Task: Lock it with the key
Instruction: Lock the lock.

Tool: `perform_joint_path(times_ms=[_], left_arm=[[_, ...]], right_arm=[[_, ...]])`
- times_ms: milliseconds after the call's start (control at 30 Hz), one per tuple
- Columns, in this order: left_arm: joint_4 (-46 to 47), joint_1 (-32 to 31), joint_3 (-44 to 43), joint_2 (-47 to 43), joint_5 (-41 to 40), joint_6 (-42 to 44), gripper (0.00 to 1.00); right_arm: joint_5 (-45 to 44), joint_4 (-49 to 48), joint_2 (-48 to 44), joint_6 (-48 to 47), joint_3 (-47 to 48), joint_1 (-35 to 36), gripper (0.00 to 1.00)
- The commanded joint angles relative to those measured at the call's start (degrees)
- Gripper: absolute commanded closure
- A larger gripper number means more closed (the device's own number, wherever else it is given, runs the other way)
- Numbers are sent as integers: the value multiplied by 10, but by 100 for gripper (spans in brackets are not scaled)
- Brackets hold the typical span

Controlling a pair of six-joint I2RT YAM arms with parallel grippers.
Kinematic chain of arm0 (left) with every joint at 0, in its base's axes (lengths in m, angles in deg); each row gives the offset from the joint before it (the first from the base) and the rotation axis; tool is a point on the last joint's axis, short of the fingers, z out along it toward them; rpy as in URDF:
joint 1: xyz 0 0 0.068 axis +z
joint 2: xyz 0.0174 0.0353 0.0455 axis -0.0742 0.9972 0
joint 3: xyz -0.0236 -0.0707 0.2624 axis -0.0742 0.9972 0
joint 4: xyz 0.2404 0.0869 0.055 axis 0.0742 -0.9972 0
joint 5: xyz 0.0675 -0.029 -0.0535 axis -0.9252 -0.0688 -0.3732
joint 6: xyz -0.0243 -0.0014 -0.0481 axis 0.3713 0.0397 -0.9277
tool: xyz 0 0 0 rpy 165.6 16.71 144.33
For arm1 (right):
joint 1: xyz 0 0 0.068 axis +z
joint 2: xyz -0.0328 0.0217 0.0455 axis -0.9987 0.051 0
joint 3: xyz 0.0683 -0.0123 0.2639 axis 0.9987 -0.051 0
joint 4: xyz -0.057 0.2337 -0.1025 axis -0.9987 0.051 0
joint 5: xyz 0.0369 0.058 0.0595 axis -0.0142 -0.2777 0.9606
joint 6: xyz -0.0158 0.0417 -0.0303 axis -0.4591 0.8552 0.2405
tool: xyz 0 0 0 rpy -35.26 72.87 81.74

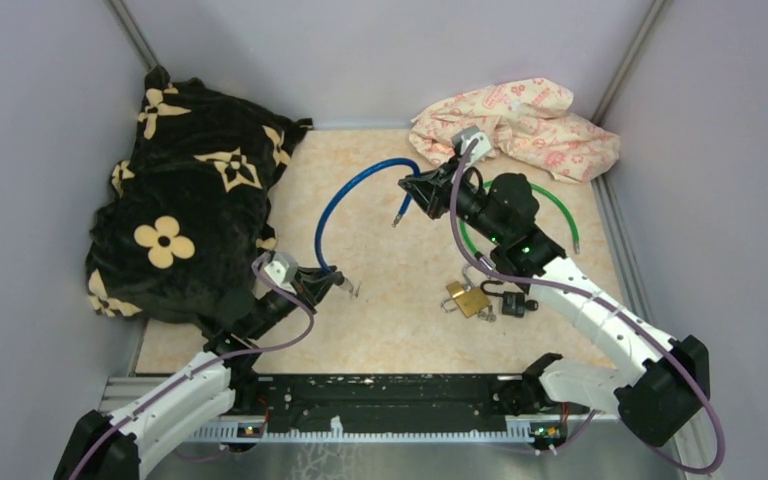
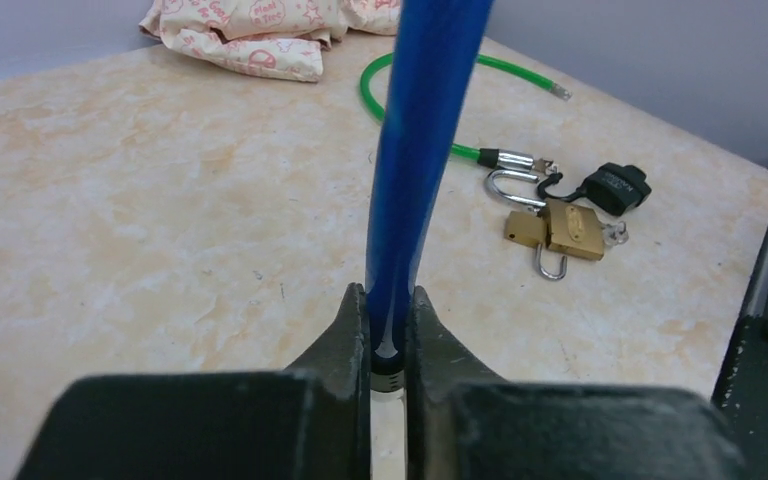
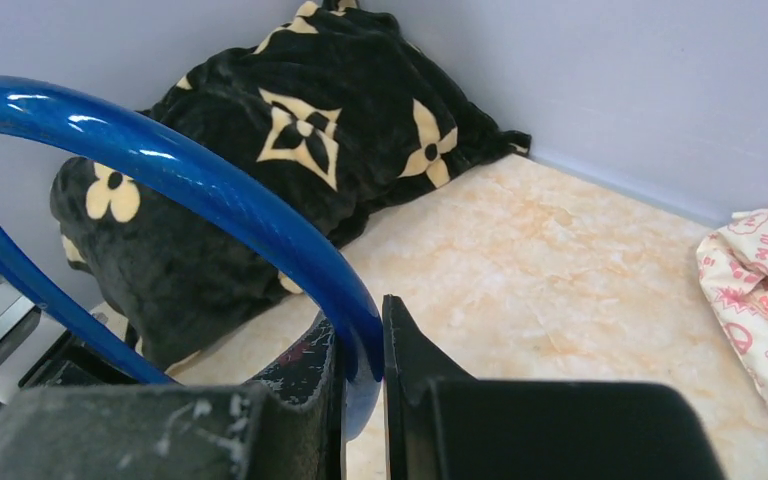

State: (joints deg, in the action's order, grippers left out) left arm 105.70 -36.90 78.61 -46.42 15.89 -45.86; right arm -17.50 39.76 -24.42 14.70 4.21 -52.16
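A blue cable arcs above the table between my two grippers. My left gripper is shut on one end of it, with the metal ferrule sticking out past the fingers. My right gripper is shut on the cable near its other end. A brass padlock with its shackle open lies on the table right of centre, apart from both grippers. A small silver piece at its side looks like the key. A black padlock lies beside it.
A green cable curves on the table behind the locks, its ferrule end by the brass padlock. A black flowered cushion fills the back left. A pink patterned cloth lies at the back right. Grey walls enclose the table.
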Motion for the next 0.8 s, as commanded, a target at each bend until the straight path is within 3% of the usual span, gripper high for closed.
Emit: perform_joint_path(times_ms=[0,267,433,767], left_arm=[[20,13,-7,-13,-1,-14,100],[95,147,-124,-132,10,-146,100],[124,178,-149,-214,98,-161,100],[253,180,-114,-258,133,-93,100]], right_arm=[[12,-46,-20,19,52,19,100],[215,-69,85,44,265,70,100],[321,-70,169,26,406,134,100],[318,-62,206,18,435,209,100]])
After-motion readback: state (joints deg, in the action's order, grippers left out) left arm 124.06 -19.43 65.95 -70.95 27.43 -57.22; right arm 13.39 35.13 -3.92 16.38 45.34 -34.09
